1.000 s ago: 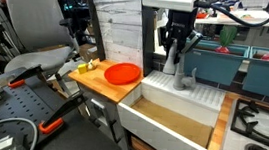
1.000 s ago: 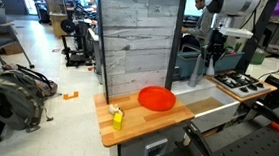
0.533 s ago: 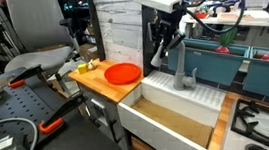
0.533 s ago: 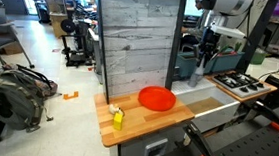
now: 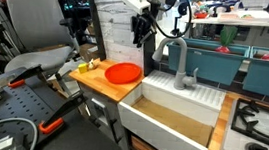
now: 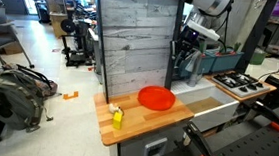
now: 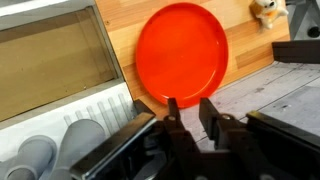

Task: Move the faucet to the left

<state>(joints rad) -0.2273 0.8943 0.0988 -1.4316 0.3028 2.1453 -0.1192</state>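
The grey faucet (image 5: 180, 66) stands upright at the back of the white sink (image 5: 194, 99), its spout curving over toward the left. Its grey rounded parts show at the lower left of the wrist view (image 7: 82, 136). My gripper (image 5: 140, 31) hangs left of the faucet and clear of it, above the back of the wooden counter near the red plate (image 5: 123, 74). In the wrist view the fingers (image 7: 190, 107) stand a narrow gap apart with nothing between them, over the counter just beside the red plate (image 7: 182, 50). In an exterior view the faucet shows beside the gripper (image 6: 184, 59).
A grey plank wall (image 6: 135, 38) rises behind the wooden counter (image 6: 136, 123). A small yellow object (image 6: 117, 116) lies at the counter's edge. A stove top (image 5: 260, 128) sits right of the sink. An office chair (image 5: 34, 29) stands at the left.
The gripper was at the faucet a second ago. It has let go and moved left, away from it and toward the red plate. The faucet now stands free.
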